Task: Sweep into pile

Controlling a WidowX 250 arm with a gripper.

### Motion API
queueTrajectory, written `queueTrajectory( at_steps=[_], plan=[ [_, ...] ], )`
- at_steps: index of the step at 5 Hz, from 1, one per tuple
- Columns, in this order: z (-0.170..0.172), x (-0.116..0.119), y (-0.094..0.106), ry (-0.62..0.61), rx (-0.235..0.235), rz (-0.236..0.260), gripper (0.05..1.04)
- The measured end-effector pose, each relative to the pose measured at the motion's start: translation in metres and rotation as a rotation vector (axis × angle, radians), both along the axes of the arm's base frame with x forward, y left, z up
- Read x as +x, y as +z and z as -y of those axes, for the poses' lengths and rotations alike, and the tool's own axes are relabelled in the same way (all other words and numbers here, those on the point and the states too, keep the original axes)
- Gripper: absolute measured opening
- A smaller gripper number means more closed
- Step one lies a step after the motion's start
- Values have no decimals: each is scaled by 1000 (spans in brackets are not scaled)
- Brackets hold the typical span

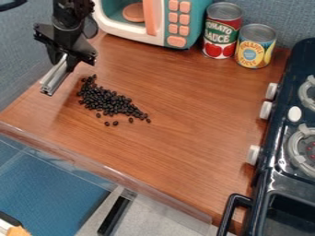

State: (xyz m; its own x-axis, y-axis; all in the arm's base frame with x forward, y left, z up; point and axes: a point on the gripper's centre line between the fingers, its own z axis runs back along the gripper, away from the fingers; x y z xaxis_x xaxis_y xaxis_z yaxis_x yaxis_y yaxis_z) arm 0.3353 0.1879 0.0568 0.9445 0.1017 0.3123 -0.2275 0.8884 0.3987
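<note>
At the left, the black gripper (66,61) hangs over the tabletop (178,133), its fingers closed on a grey metal bar (55,76) that slants down toward the left. Just right of the bar, the black beans (109,100) lie in an elongated heap, with a few loose ones along its lower edge. Behind stands a toy microwave (158,37), then a tomato sauce can (221,32) and a pineapple can (254,47) side by side; a dark toy stove (280,159) lines the right.
</note>
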Motion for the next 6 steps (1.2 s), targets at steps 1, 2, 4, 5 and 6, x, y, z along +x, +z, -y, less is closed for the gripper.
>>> queueTrajectory(
  at_steps=[1, 2, 4, 5, 6],
  plan=[
    [-8, 1, -3, -10, 25, 17, 333],
    [-13, -2, -4, 2, 43, 26, 333],
    [-9, -9, -20, -1, 30, -11, 333],
    [-5, -11, -23, 3, -4, -23, 333],
    [-1, -13, -25, 2, -30, -27, 333]
  ],
)
